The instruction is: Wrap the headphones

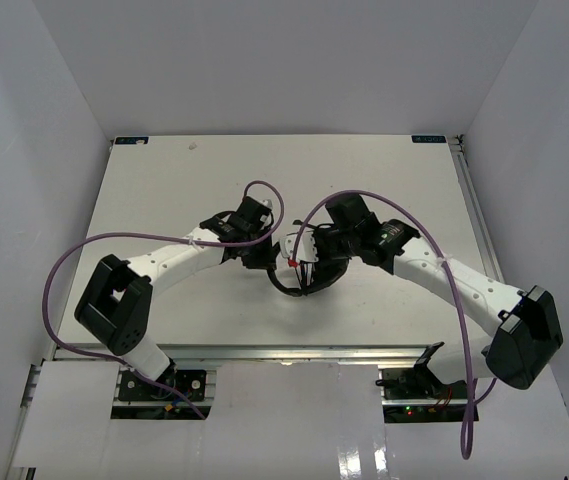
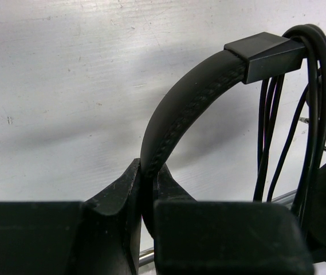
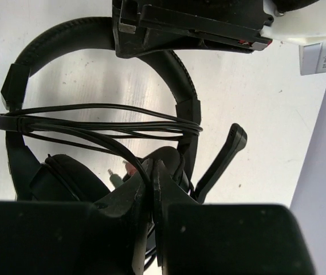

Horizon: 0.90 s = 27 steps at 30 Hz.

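Both hands are closed at the middle of the surface (image 1: 164, 180): the left hand (image 2: 147, 180) pinches the headphones (image 1: 302, 278) by the headband (image 2: 191, 97), and the right hand (image 3: 152, 172) apparently nips the cord (image 3: 105, 123). Loose loops across the band could slide off if tension drops.

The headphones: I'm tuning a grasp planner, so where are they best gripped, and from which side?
Grip the headband at the top of its arch, edge-on, one finger inside the curve and one outside, as the left gripper does. It is a thin flat strap, and there it stands clear of the cord loops strung between its sides, which the right gripper pinches.
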Available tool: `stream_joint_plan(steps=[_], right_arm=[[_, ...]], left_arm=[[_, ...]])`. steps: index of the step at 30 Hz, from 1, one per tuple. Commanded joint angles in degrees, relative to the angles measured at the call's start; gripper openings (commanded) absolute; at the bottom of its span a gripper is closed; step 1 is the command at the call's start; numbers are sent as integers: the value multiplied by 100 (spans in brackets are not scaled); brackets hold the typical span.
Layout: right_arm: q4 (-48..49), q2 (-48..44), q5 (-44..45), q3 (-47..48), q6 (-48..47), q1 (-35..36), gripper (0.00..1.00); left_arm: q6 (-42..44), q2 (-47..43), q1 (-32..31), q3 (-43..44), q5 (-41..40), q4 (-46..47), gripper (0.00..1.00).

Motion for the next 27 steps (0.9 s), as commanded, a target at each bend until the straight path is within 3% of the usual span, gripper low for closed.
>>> stream_joint_plan(steps=[1, 3, 5, 15, 23, 25, 27], right_arm=[[443, -85, -363, -163, 330, -203, 15], [461, -105, -378, -252, 328, -241, 19], [483, -143, -415, -312, 343, -268, 30], [351, -98, -654, -127, 316, -346, 52], [-50, -81, -1169, 96, 118, -338, 52], [-168, -75, -1331, 128, 72, -338, 46], [-189, -62, -1409, 143, 77, -346, 29]], left_arm=[[-21, -409, -37, -36, 260, 264, 0], [-23, -409, -37, -27, 265, 264, 0], [-23, -381, -37, -19, 267, 256, 0], [-13, -206, -37, 0, 353, 104, 0], [21, -75, -37, 5, 457, 12, 0], [27, -48, -37, 14, 505, 16, 0], [47, -32, -37, 24, 529, 1, 0]])
